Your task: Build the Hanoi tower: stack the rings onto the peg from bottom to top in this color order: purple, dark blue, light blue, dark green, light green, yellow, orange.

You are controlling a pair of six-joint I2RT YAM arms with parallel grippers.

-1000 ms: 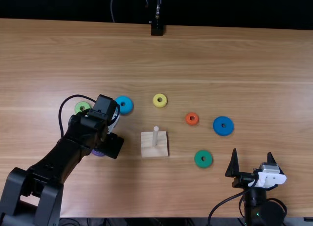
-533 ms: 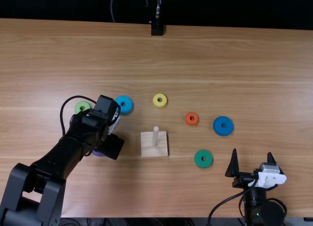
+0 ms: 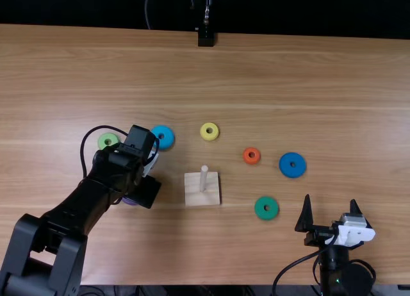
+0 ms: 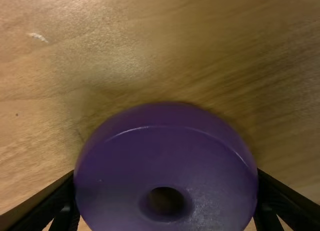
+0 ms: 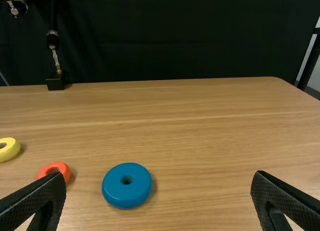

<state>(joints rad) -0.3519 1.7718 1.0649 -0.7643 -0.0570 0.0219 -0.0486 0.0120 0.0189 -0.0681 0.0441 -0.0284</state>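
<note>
We see the left gripper (image 3: 146,190) low over the table (image 3: 307,72), with the purple ring (image 3: 129,200) partly hidden beneath it in the top view. In the left wrist view, the purple ring lies between the 2 fingers of the left gripper (image 4: 166,176), and they touch its opposite sides, so we read them as clamped on it; we cannot tell whether the ring touches the table. The wooden base (image 3: 195,197) with its bare upright peg (image 3: 204,179) sits to the right of that gripper, apart from it. Beyond the gripper we find the light green ring (image 3: 102,137) and light blue ring (image 3: 168,142). The right gripper (image 3: 330,198) is spread wide with nothing between its 2 fingers. Past its tips lie the dark blue ring (image 3: 298,170) and orange ring (image 3: 247,160), with the dark green ring (image 3: 271,214) to its left and the yellow ring (image 3: 204,127) farther off.
</note>
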